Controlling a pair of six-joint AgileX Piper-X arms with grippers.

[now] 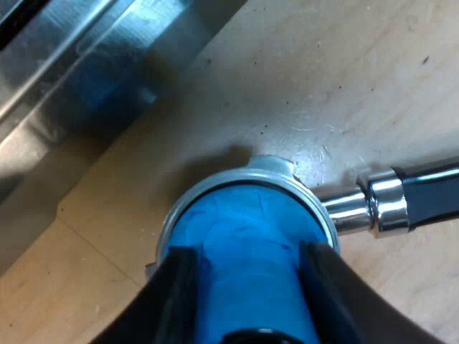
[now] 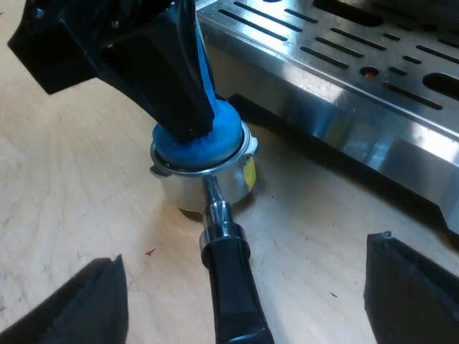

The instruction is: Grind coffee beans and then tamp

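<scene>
Left gripper (image 1: 247, 297): two black fingers (image 1: 172, 294); matte, broad, flat inner faces; narrowing towards the tips
Left gripper's upper part: black, blocky, angular; slight sheen along the edges
Right gripper (image 2: 244, 301): two black fingers (image 2: 79, 308); matte, wedge-shaped, sharp corners

Left wrist looks down, close; right oblique, farther; shared: tamper (image 1: 244, 240), holder (image 2: 188, 188).

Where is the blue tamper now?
In both views, the blue tamper sits in the metal holder on the table, gripped by my left tool, by the espresso machine.
</scene>
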